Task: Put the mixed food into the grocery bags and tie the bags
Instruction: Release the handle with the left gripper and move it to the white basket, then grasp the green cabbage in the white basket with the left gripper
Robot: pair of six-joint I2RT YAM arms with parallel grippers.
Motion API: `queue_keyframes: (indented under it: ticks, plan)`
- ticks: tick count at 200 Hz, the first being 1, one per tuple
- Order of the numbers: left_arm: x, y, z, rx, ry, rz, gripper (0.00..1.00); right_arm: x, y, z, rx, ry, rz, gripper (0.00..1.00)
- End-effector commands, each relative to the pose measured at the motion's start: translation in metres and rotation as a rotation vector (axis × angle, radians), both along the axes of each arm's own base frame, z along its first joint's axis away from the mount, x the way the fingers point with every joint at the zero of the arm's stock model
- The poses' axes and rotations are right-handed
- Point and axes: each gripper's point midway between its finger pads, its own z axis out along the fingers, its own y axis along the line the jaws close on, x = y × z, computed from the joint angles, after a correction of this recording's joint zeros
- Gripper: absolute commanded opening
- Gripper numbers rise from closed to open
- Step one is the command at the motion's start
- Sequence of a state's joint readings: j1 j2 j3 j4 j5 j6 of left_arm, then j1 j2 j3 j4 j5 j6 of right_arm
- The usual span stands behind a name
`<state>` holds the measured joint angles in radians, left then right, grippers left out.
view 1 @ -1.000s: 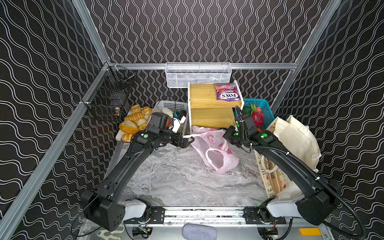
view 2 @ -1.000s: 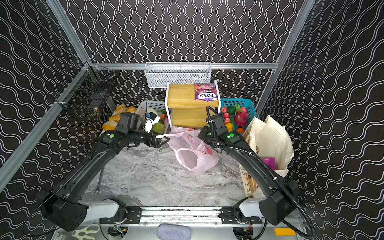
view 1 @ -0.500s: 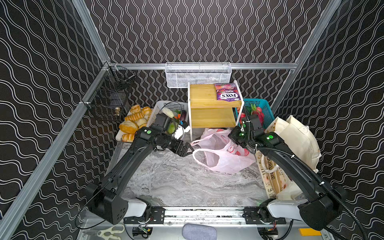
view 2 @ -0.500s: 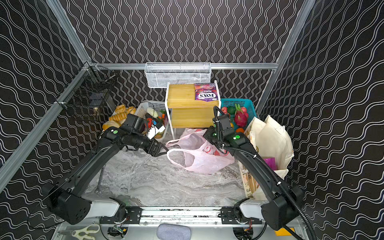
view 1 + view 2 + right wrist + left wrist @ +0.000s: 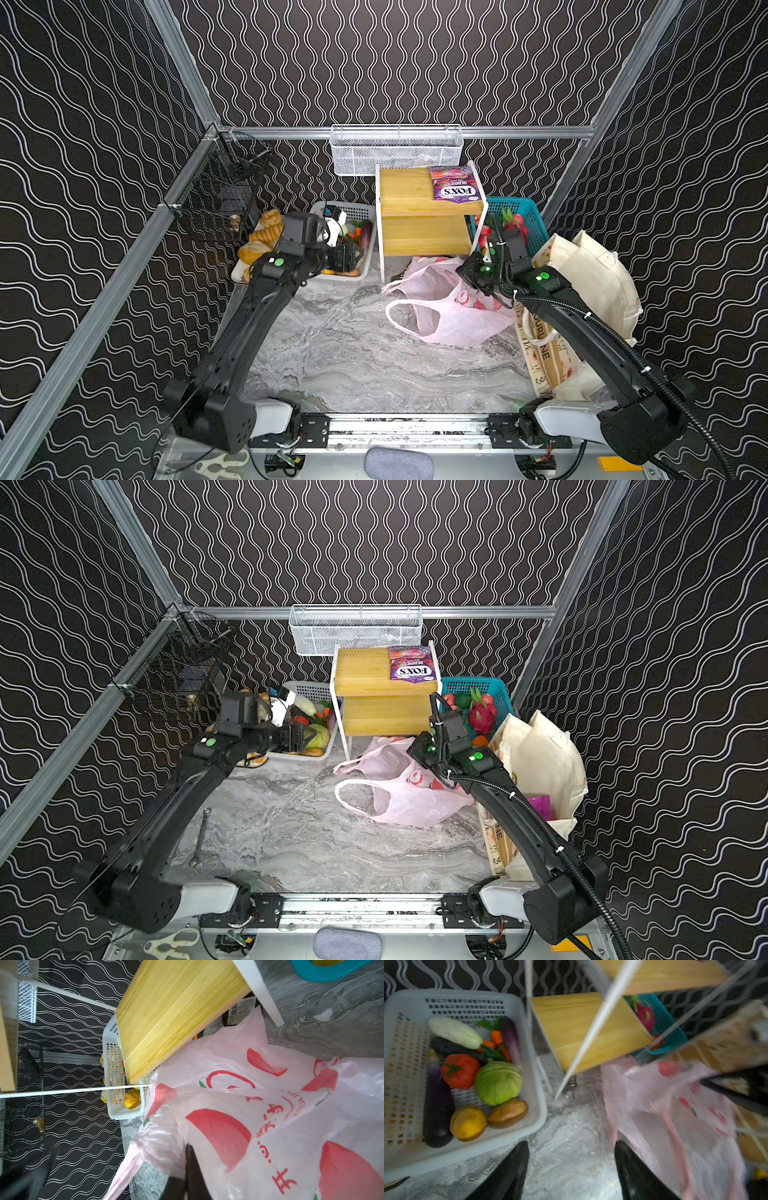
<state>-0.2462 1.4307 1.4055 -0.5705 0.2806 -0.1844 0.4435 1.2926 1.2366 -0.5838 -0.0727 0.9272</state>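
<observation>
**On the marble table: pink bag pinched, vegetables in the basket**

Across the cell floor lies a grey marble table point(image 5: 332, 357). At its right edge slumps the tote point(image 5: 598, 282), cream with lettered sides. Its mouth is open, and a top view shows a purple packet point(image 5: 540, 805) inside. At the back, near the middle, stands a two-tier wooden shelf point(image 5: 415, 237).

The pink bag point(image 5: 449, 320) lies crumpled in front of the shelf and just left of the tote. One loop handle lies open on the table.

A white basket point(image 5: 353, 206) sits just left of the shelf. A teal basket point(image 5: 521, 208) sits just right of it, holding red and green fruit.

The FOX'S packet point(image 5: 455, 189), purple, lies flat on the shelf's upper board.

In the white basket an aubergine point(image 5: 437, 1109) lies along one side. The cabbage point(image 5: 498, 1082) touches the tomato point(image 5: 459, 1071). The yellow vegetable point(image 5: 468, 1123) and the brown vegetable point(image 5: 507, 1112) lie side by side against the wall nearest the left arm.

The left gripper point(image 5: 571, 1159) hovers by the white basket's front corner, near the pink bag. Its jaws are spread with nothing between them, and only bare table shows in the gap.

The right gripper point(image 5: 189, 1148) is at the pink bag's upper edge, beside the shelf's leg. Its jaws are pressed together, pinching a fold of the film.
</observation>
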Motion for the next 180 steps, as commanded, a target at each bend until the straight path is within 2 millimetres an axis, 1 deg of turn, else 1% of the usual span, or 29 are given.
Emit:
queue_keyframes:
  ticks: [1,15,21,28,33,40,45,46,54,60,74,83,95,107,127,160,180]
  plan:
    - [0.044,0.022,-0.033,0.004,0.106,0.171,0.63,0.004,0.007,0.011,0.024,-0.049,0.036,0.00]
    - [0.070,0.029,-0.061,0.010,0.162,0.202,0.62,0.003,0.008,0.013,0.020,-0.055,0.050,0.00]
    - [0.082,0.032,-0.071,0.005,0.165,0.204,0.64,0.003,0.009,0.014,0.020,-0.062,0.056,0.00]
    - [0.095,0.030,-0.081,-0.019,0.164,0.177,0.68,0.003,0.009,0.013,0.019,-0.064,0.060,0.00]
    - [0.105,0.029,-0.091,-0.033,0.177,0.156,0.71,0.002,0.009,0.012,0.020,-0.063,0.061,0.00]
    - [0.117,0.030,-0.104,-0.042,0.204,0.150,0.72,0.002,0.008,0.011,0.014,-0.060,0.059,0.00]
    - [0.124,0.032,-0.109,-0.032,0.216,0.152,0.73,0.001,0.008,0.011,0.013,-0.060,0.060,0.00]
    - [0.125,0.033,-0.114,-0.026,0.228,0.152,0.73,0.001,0.008,0.012,0.013,-0.061,0.061,0.00]
    - [0.137,0.038,-0.131,0.024,0.257,0.167,0.77,0.000,0.008,0.012,0.012,-0.063,0.068,0.00]
    - [0.145,0.043,-0.139,0.059,0.270,0.183,0.80,0.000,0.008,0.012,0.009,-0.063,0.070,0.00]
    - [0.156,0.046,-0.160,0.101,0.311,0.187,0.85,-0.001,0.006,0.011,0.002,-0.064,0.065,0.00]
    - [0.160,0.048,-0.172,0.123,0.331,0.187,0.86,-0.001,0.004,0.012,-0.002,-0.069,0.060,0.00]
    - [0.162,0.043,-0.184,0.115,0.353,0.162,0.87,-0.001,0.003,0.013,-0.009,-0.075,0.055,0.00]
    - [0.160,0.044,-0.196,0.131,0.381,0.161,0.86,-0.001,0.001,0.014,-0.017,-0.082,0.054,0.00]
    - [0.154,0.049,-0.209,0.161,0.412,0.172,0.86,-0.001,0.000,0.015,-0.029,-0.085,0.056,0.00]
    - [0.143,0.046,-0.227,0.192,0.454,0.148,0.87,0.000,0.004,0.010,-0.016,-0.079,0.071,0.00]
    - [0.138,0.042,-0.228,0.228,0.459,0.116,0.89,0.001,0.007,0.009,-0.012,-0.074,0.082,0.00]
